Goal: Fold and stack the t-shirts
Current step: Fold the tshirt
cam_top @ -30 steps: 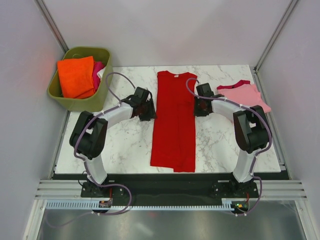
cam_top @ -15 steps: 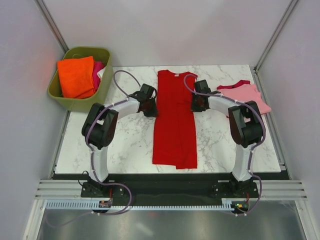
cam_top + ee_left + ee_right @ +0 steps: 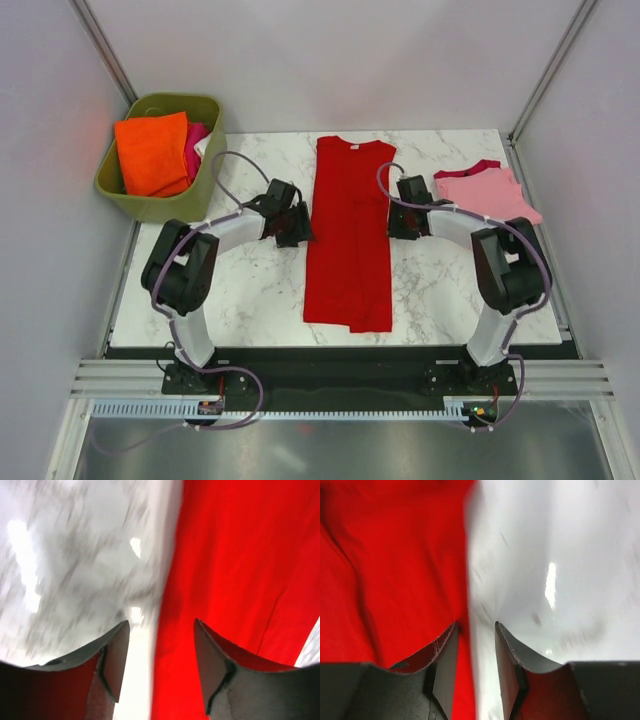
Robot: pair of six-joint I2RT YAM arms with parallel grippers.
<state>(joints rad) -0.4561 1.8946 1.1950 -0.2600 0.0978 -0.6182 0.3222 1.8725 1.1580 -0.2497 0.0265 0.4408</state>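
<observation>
Red t-shirt [image 3: 348, 240] lies centrally, folded into a long strip; pink t-shirt [image 3: 487, 192], seemingly folded, far right.

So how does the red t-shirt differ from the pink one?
The red t-shirt lies mid-table as a long narrow strip; the pink t-shirt is a shorter, squarer patch at the far right. The red t-shirt is plain; the pink t-shirt has a darker folded t-shirt under it. The left gripper and right gripper flank the red one, not the pink. Both lie flat on the table.

White marble bench [image 3: 260, 290] here, soft glare patches across it, plain pale walls [image 3: 330, 60] closing in on three sides, silver corner posts [image 3: 105, 50], aluminium rail [image 3: 340, 380] along the near edge.
</observation>
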